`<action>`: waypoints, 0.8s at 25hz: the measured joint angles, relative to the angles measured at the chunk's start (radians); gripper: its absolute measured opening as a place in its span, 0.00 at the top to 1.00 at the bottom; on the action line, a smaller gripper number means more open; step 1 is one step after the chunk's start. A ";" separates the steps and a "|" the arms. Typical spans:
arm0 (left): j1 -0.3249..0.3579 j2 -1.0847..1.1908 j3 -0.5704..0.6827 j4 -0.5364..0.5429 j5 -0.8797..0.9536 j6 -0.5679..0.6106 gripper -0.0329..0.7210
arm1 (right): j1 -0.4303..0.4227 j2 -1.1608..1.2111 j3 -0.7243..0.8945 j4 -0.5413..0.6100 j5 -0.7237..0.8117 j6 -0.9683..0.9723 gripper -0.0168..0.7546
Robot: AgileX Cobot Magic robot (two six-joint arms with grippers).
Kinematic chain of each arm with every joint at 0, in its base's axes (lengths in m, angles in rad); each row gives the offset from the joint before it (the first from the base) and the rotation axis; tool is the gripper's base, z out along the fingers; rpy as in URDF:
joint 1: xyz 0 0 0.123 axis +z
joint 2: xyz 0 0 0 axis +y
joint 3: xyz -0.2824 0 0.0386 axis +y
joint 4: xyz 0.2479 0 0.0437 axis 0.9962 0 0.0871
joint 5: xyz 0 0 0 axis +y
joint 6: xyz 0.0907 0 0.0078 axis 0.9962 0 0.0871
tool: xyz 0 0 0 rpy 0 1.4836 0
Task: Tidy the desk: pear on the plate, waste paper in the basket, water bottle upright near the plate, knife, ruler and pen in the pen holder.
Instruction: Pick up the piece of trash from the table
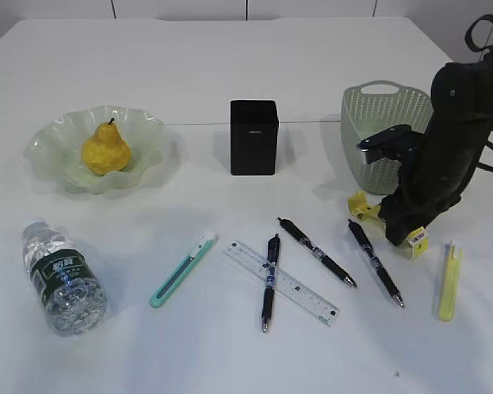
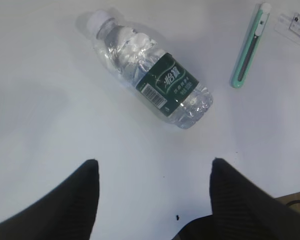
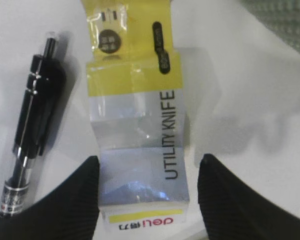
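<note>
A: Exterior view. Big white desk all over. Green basket at the right, just beside the dark arm.
B: Wavy green plate at the left, with the yellow pear on it?
A: Yes. Water bottle lying on its side, lower left. Black pen holder standing in the middle.
B: And lower down?
A: Clear ruler flat on the desk, with one black pen lying across it. Teal knife to its left, yellow knife far right.
B: Waste paper?
A: Folded, on the desk, between the fingers of the right gripper. Fingers wide apart, one on each side, not squeezing it.
B: Left gripper?
A: Wide apart too, holding nothing. Over bare desk, below the bottle in the left wrist view.
</note>
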 joint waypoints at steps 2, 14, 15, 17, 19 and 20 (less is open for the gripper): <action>0.000 0.000 0.000 0.000 0.000 0.000 0.31 | 0.000 0.000 0.000 -0.007 0.000 0.002 0.44; 0.000 0.000 0.000 0.000 -0.001 0.000 0.31 | 0.000 0.000 0.000 -0.009 0.010 0.007 0.81; 0.000 0.000 0.000 0.000 -0.001 0.000 0.31 | 0.000 0.000 0.000 -0.009 0.015 0.007 0.83; 0.000 0.000 0.000 0.000 -0.001 0.000 0.31 | 0.000 0.000 0.000 -0.009 0.027 0.007 0.88; 0.000 0.000 0.000 0.000 -0.001 0.000 0.31 | 0.000 -0.002 0.000 -0.009 0.032 0.008 0.93; 0.000 0.000 0.000 0.000 -0.001 0.000 0.31 | 0.000 -0.007 0.000 -0.009 0.032 0.008 0.96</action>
